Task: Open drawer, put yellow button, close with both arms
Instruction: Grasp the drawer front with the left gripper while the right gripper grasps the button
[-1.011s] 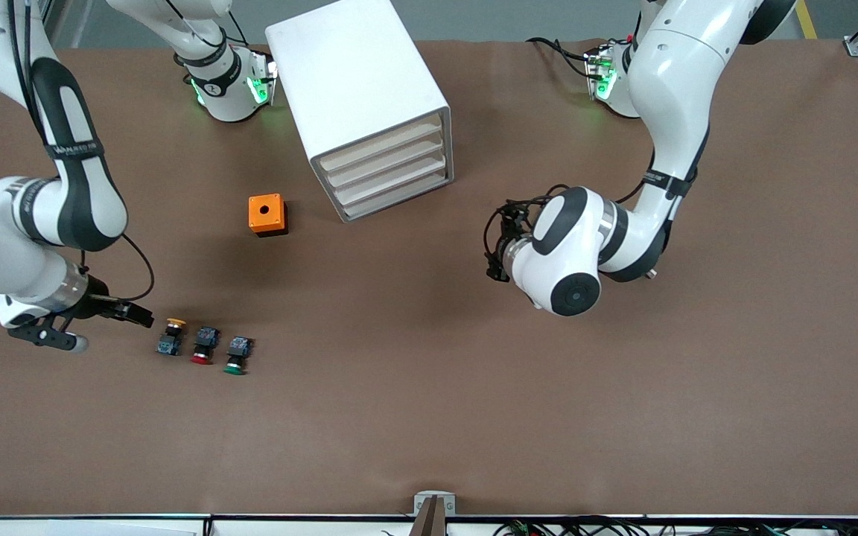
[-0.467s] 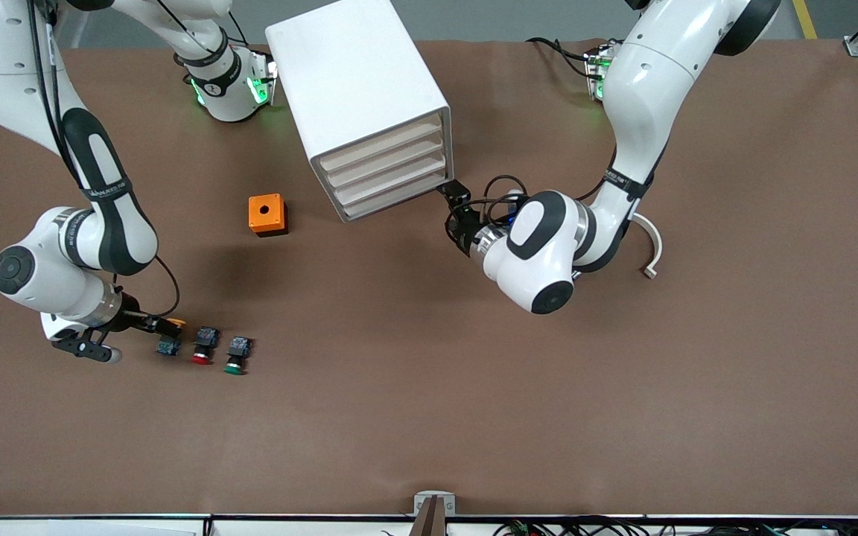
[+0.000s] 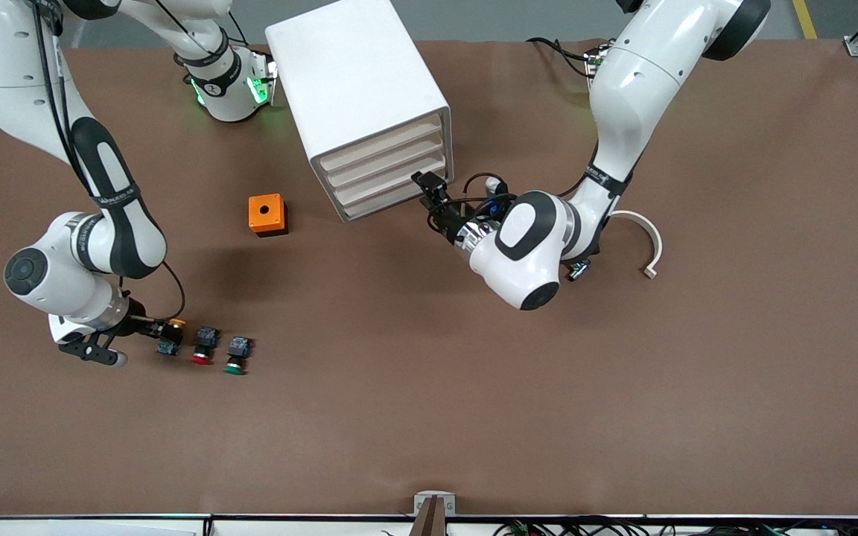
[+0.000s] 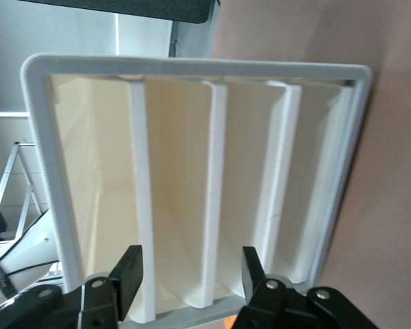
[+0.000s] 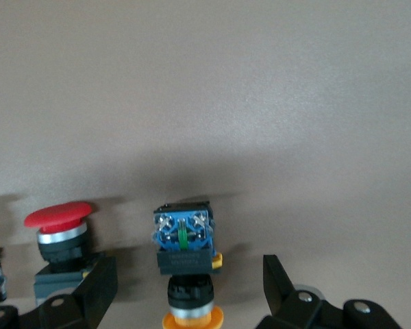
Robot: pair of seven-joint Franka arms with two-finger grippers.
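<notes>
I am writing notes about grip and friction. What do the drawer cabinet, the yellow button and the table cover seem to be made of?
Cabinet: probably plastic, matte white, with rounded moulded edges; its drawer looks the same, cream inside.
Yellow button: likely hard plastic, with an orange-yellow cap, black body, translucent blue block and small shiny screws.
Table cover: brown and dull, perhaps paper or felt; I cannot tell which.

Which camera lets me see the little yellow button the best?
The right wrist view: the yellow button fills the middle, lying between the open fingers of the right end effector. The front view shows it only as a tiny speck by that end effector. The left wrist view misses it.
</notes>
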